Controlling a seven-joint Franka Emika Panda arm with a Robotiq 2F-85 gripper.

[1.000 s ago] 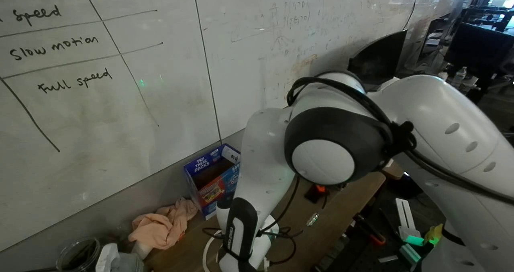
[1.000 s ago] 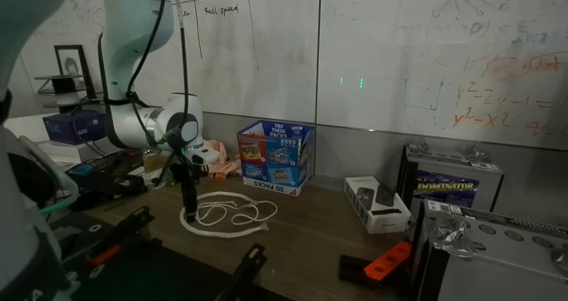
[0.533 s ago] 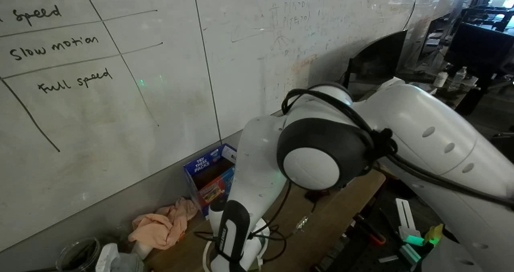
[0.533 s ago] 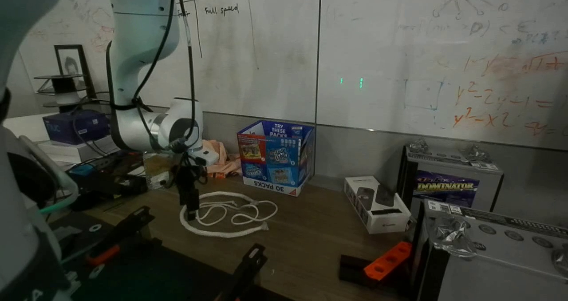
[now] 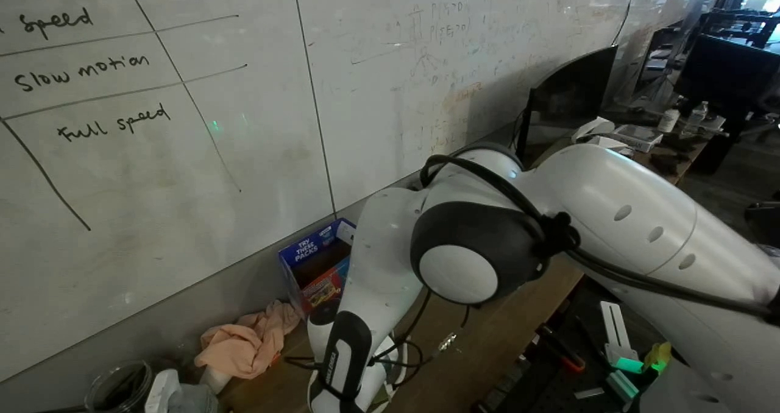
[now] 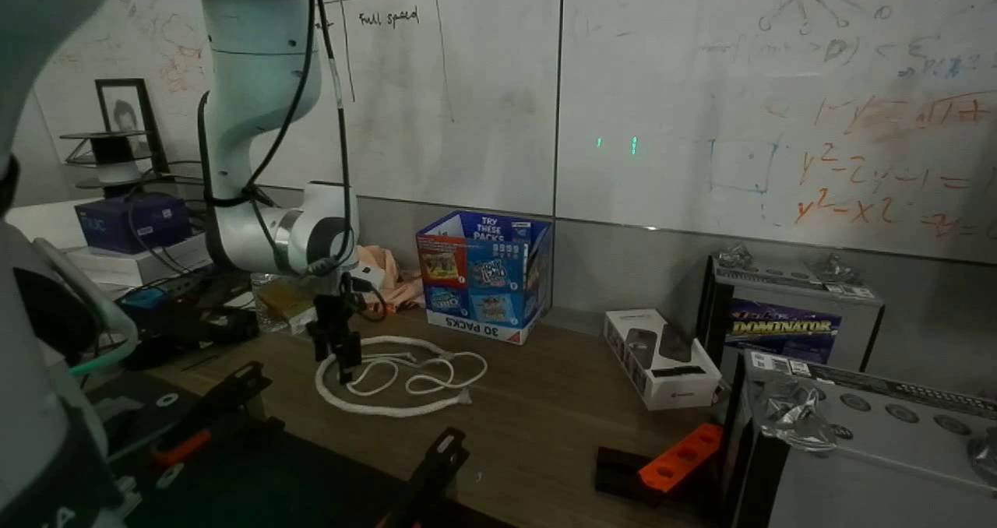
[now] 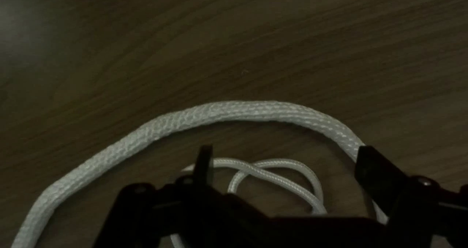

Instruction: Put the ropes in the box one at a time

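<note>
A thick white rope (image 6: pixel 389 412) lies in a wide curve on the wooden table. A thinner white rope (image 6: pixel 484 372) lies in loops inside that curve. Both show in the wrist view, the thick rope (image 7: pixel 248 111) arching beyond the fingertips and the thin rope (image 7: pixel 281 180) between the fingers. The blue and red snack box (image 6: pixel 492 275) stands open-topped behind them, and shows in an exterior view (image 5: pixel 323 290), partly behind the arm. My gripper (image 6: pixel 335 366) points down over the ropes' left end. In the wrist view the gripper (image 7: pixel 285 151) is wide open and empty; its right finger overlaps the thick rope.
A peach cloth (image 6: pixel 397 283) lies left of the box. A white phone box (image 6: pixel 662 360), an orange part (image 6: pixel 681 458) and grey Dominator cases (image 6: pixel 794 318) stand to the right. Black clamps (image 6: pixel 436 466) rise at the table's near edge. A whiteboard (image 6: pixel 498 107) stands behind.
The gripper has come slightly lower and turned, so two fingers now show apart. The arm's elbow has come lower. The ropes and box have not moved.
</note>
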